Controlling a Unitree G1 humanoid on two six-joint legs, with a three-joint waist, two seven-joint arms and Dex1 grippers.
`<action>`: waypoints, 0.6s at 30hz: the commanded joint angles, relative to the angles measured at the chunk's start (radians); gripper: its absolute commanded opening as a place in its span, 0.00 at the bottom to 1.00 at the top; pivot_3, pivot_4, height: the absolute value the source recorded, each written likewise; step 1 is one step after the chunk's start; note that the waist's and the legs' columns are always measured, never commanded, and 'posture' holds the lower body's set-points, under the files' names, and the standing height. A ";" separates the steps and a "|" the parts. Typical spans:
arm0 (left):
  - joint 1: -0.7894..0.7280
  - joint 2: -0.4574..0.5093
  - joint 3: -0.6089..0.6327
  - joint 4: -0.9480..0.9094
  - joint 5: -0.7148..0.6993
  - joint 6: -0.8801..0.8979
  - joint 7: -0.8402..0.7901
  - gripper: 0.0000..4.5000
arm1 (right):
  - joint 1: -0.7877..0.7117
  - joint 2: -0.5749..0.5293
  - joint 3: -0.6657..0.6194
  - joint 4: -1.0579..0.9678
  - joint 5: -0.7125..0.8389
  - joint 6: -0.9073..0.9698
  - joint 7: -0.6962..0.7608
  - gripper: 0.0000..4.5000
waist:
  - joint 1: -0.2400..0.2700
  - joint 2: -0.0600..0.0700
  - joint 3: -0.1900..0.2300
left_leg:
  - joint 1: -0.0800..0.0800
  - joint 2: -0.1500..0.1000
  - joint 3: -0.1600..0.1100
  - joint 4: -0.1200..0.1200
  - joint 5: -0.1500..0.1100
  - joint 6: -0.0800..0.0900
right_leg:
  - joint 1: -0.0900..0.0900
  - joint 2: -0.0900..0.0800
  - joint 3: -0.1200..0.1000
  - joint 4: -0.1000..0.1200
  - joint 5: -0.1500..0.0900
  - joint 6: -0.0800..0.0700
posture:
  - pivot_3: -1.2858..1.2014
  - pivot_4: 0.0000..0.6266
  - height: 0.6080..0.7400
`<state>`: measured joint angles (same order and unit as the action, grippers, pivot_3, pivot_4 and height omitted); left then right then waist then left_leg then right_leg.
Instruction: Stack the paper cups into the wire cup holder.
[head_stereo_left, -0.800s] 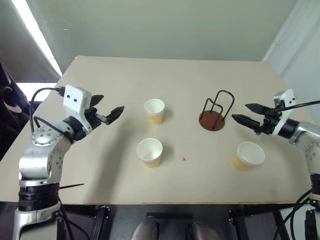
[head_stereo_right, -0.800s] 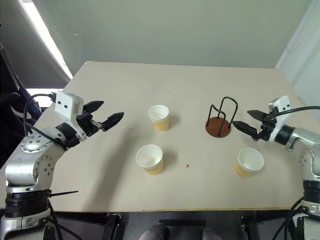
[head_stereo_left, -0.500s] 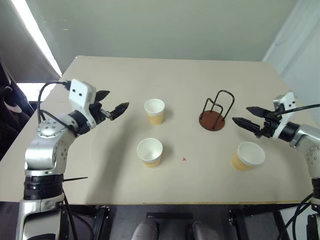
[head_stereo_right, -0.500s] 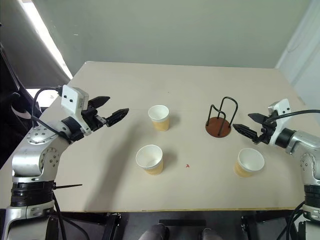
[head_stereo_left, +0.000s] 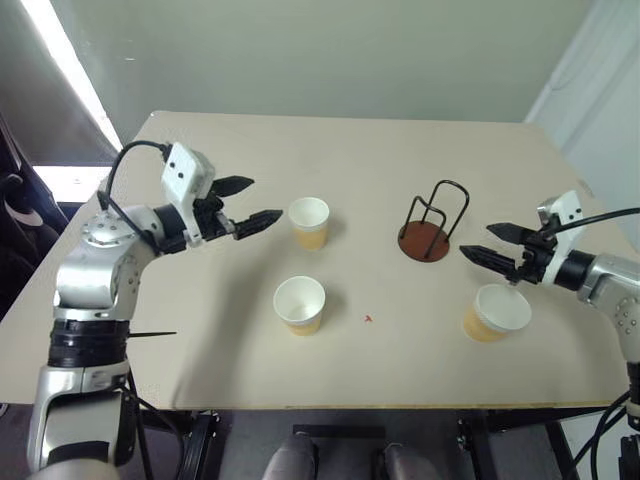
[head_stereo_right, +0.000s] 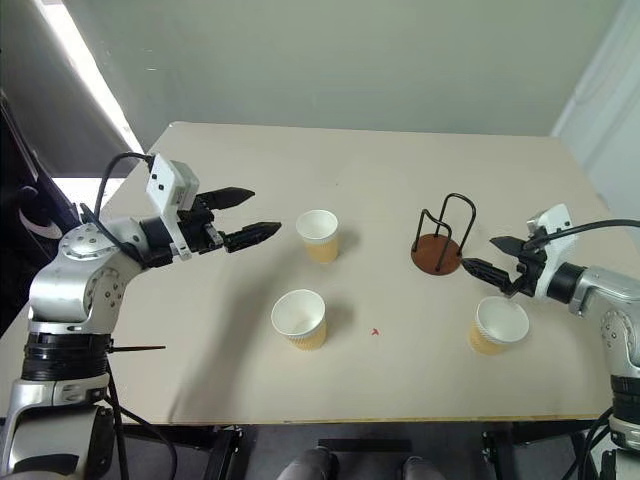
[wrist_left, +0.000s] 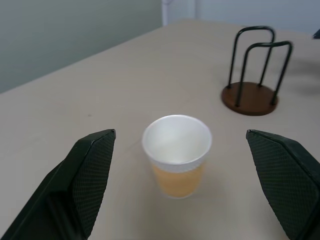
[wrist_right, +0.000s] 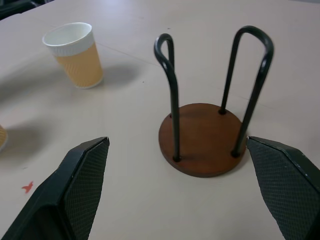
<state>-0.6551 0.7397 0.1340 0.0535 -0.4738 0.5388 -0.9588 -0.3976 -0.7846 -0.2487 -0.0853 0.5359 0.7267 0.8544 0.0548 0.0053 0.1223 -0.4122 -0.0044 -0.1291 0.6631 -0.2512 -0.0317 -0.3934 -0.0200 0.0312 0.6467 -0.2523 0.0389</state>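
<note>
Over the table, both arms level, jaws wide

Far cup: tan outside, white inside; stands upright, empty; left of the holder, well apart
Near cup: same look; upright; in front of the far cup
Right cup: same look; upright; near the holder
Wire cup holder: round brown base, black wire loops; upright, empty

Your left gripper is raised at your left, reaching level and inward toward the middle, jaws spread wide and holding nothing. Your right gripper reaches inward from your right, tipped slightly down, jaws likewise wide apart and empty.
</note>
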 joint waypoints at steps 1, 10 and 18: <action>-0.032 0.023 0.027 -0.066 -0.067 0.047 -0.043 1.00 | -0.014 0.005 0.004 -0.028 0.011 0.004 -0.013 0.99 | 0.000 0.000 0.000 | 0.000 0.000 0.000 0.000 0.000 0.000 | 0.000 0.000 0.000 0.000 0.000 0.000 | 0.52 0.24 1.00; -0.034 0.032 0.036 -0.108 -0.129 0.087 -0.059 1.00 | -0.091 0.049 0.072 0.051 -0.052 -0.016 -0.065 0.99 | -0.002 0.000 0.000 | 0.000 0.000 0.000 0.001 0.000 0.000 | 0.000 0.000 0.000 0.000 0.000 0.000 | 0.52 0.24 1.00; -0.039 0.031 0.037 -0.120 -0.132 0.087 -0.053 1.00 | -0.153 0.049 0.123 0.108 -0.089 -0.036 -0.041 0.99 | 0.000 0.000 0.000 | 0.000 0.001 0.000 0.001 0.000 0.000 | 0.000 0.000 0.000 0.000 0.000 0.000 | 0.52 0.24 1.00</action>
<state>-0.6755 0.7570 0.1424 -0.0279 -0.5913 0.6309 -1.0156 -0.5224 -0.7258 -0.1258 0.0349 0.4502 0.7123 0.8024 0.0545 0.0053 0.1223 -0.4124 -0.0038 -0.1292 0.6637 -0.2511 -0.0313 -0.3936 -0.0199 0.0311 0.6466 -0.2521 0.0392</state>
